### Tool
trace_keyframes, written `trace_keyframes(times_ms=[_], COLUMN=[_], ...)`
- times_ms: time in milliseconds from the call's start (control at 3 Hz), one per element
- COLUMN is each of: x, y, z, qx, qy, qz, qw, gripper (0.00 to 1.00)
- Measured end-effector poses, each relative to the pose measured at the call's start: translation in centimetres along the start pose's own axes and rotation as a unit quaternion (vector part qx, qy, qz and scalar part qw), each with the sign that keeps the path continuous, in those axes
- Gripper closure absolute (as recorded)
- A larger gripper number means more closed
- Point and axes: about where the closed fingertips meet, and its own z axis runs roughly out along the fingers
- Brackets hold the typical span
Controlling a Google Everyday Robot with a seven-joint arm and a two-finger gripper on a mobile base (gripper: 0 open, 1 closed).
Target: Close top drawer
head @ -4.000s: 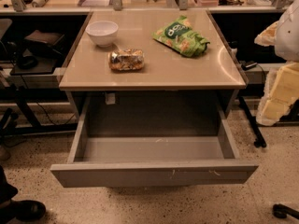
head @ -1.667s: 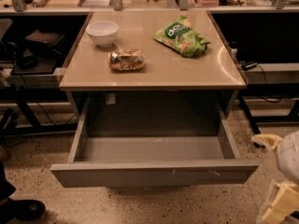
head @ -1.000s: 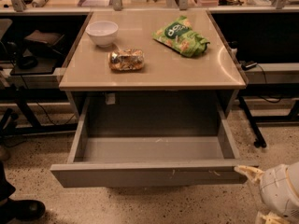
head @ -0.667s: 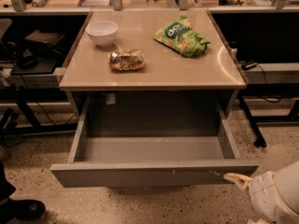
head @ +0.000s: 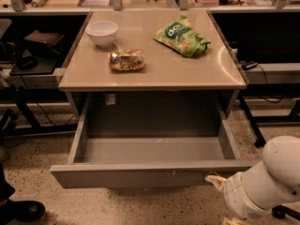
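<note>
The top drawer (head: pixel 150 176) is a wide shallow grey drawer pulled fully out from under the beige table (head: pixel 154 71). Its inside is empty, and its flat front panel has small white scuffs towards the right. My white arm comes in at the lower right. The gripper (head: pixel 216 182) shows as a pale tip just in front of the right end of the drawer's front panel, very close to it or touching it.
On the table are a white bowl (head: pixel 102 32), a shiny can lying on its side and a green chip bag (head: pixel 182 36). Dark shelving and cables flank the table. A black shoe (head: pixel 26 210) is at the lower left on the speckled floor.
My arm has dropped from the right side of the table to drawer level and moved left to the drawer front's right end. The drawer has not moved.
</note>
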Motion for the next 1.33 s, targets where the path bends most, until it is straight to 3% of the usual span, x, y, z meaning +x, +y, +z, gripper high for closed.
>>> trace_keyframes(times_ms=[333, 667, 1000, 1333], x=[-1.7, -2.5, -2.6, -3.7], y=[-2.4, -4.2, -4.9, -7.0], z=[2.6, 3.6, 3.9, 5.1], qx=[0.039, 0.069, 0.080, 0.101], qy=[0.081, 0.119, 0.134, 0.158], qz=[-0.039, -0.070, -0.069, -0.091], qw=[0.9952, 0.9880, 0.9854, 0.9780], gripper=[0.00, 0.00, 0.00, 0.00])
